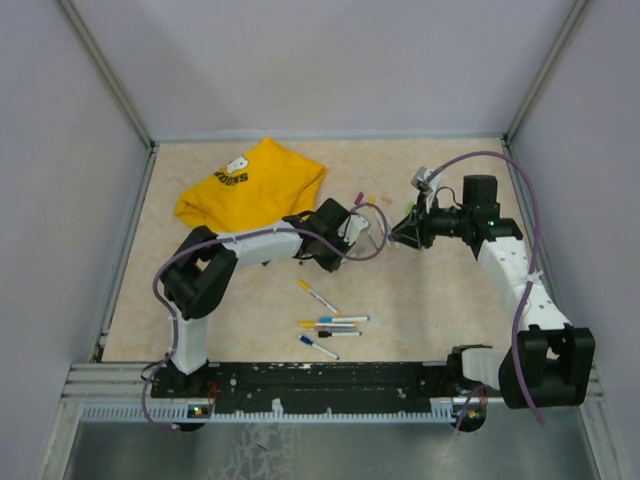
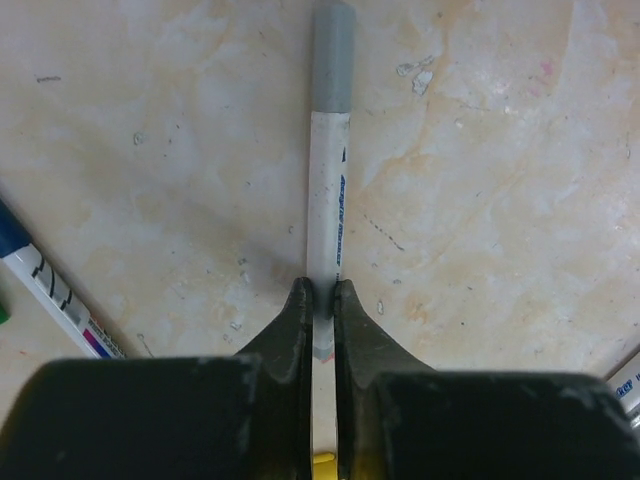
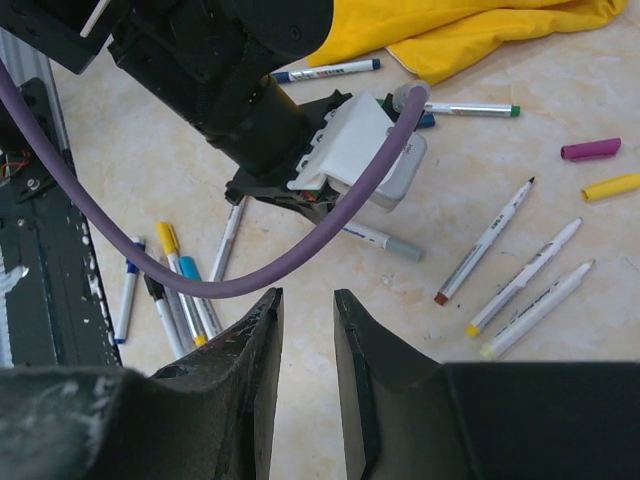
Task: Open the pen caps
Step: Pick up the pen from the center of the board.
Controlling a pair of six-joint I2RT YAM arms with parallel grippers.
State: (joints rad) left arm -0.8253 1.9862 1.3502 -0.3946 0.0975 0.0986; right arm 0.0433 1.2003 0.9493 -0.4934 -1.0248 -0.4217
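Toward the far left of the bench, a crumpled yellow T-shirt is seen, with the left arm bent around in front of it. Nearer the arm bases, a loose cluster of capped pens is laid flat on the surface. At mid-bench the left end effector is clamped on the white barrel of a grey-capped pen. Its fingers are pressed against the barrel from both sides, and the grey cap is seated on the end pointing away from the wrist. Whether that pen touches the bench cannot be told. A blue-capped pen is seen lying at the left edge of that wrist view. Facing from the right, the right end effector is held above the bench, its jaws narrowly parted with nothing between them. Further right in its view, three uncapped pens are laid side by side, and a purple cap and a yellow cap are seen loose beyond them.
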